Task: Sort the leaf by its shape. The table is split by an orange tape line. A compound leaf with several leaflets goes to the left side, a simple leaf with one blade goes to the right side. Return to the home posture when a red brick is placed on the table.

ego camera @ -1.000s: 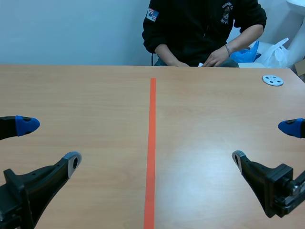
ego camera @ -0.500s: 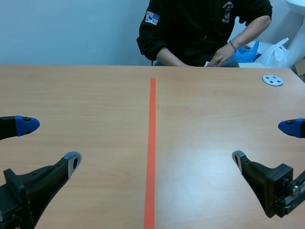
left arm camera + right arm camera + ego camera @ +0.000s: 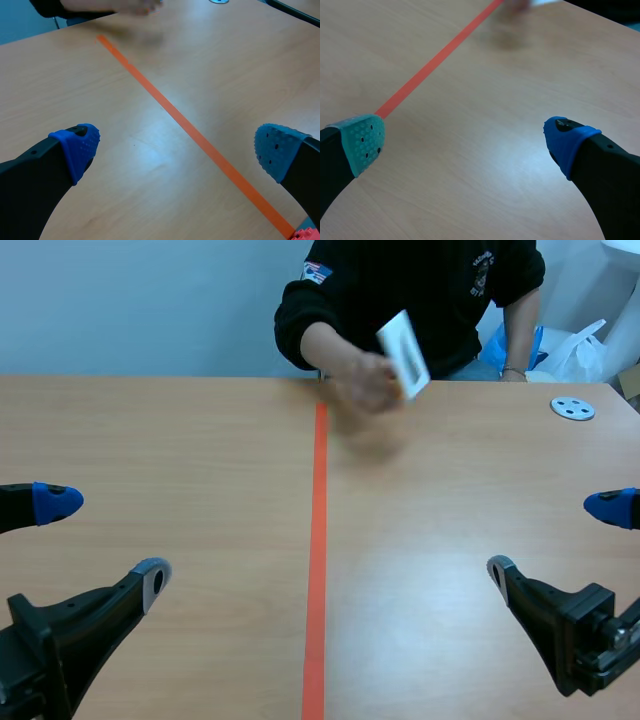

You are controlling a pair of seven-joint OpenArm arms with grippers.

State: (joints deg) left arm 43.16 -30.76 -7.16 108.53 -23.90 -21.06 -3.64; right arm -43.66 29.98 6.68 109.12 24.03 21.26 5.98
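A: Where does the robot stand with the sorting?

B: The bench (image 3: 200, 460) has no leaf lying on it in any view, so this looks like a waiting step. A person (image 3: 420, 290) sits across at the far edge. Both arms are low at the near edge, the left arm (image 3: 60, 630) on its own side and the right arm (image 3: 570, 630) on the other. The left jaws are spread wide with nothing between them, and the right jaws are the same.

A: And the dividing mark?

B: The orange tape line (image 3: 318, 540) runs straight away from the robot down the middle. Above its far end the person's hand (image 3: 362, 382) holds a white card (image 3: 404, 352), raised off the wood and too blurred to read. Whether it carries a leaf cannot be told.

A: So what makes this step go well?

B: Probably patience. The robot should let the card settle flat and the hand leave before it reaches in. Then it should judge the shape: several leaflets means left of the tape, one blade means right. The arm nearer the card should likely take it, coming down with its jaws wide, since a thin flat card is hard to pinch.

A: Anything else to watch?

B: A small grey disc (image 3: 572, 408) lies far right, well apart. No red brick shows.
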